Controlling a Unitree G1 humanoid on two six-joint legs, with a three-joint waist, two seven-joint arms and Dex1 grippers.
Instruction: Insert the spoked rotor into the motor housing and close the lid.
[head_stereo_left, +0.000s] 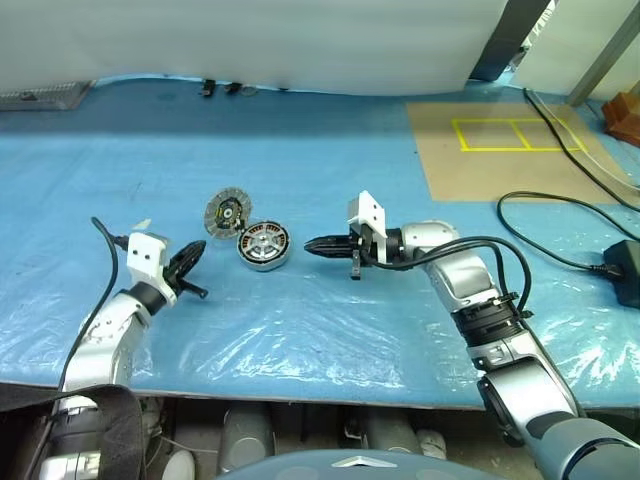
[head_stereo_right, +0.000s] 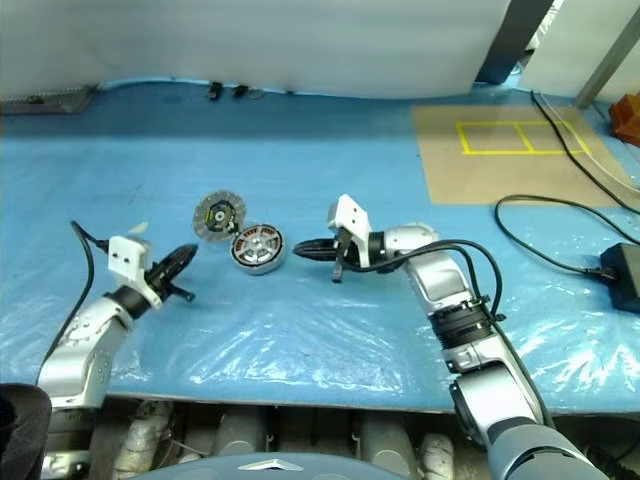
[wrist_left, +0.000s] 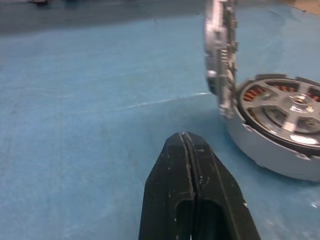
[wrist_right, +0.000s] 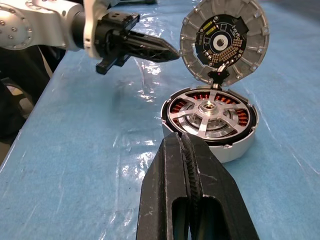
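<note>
One motor housing (wrist_right: 210, 125) on the blue-covered bench (head_stereo_left: 300, 330), spoked rotor (wrist_right: 207, 114) seated inside over copper windings; its one hinged lid (wrist_right: 223, 42) stands open. Left gripper (head_stereo_left: 195, 256) and right gripper (head_stereo_left: 312, 245) both pinched together, empty, flanking the housing.

Bright even overhead light, white glare on the blue plastic sheet (head_stereo_left: 300, 340), soft blur in the left wrist view

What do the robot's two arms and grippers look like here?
Both arms are silver-grey metal with dark joint rings. The left gripper and the right gripper each have two black pointed fingers with ridged inner faces, behind a white boxy wrist block. Black cables run loosely along each forearm.
</note>
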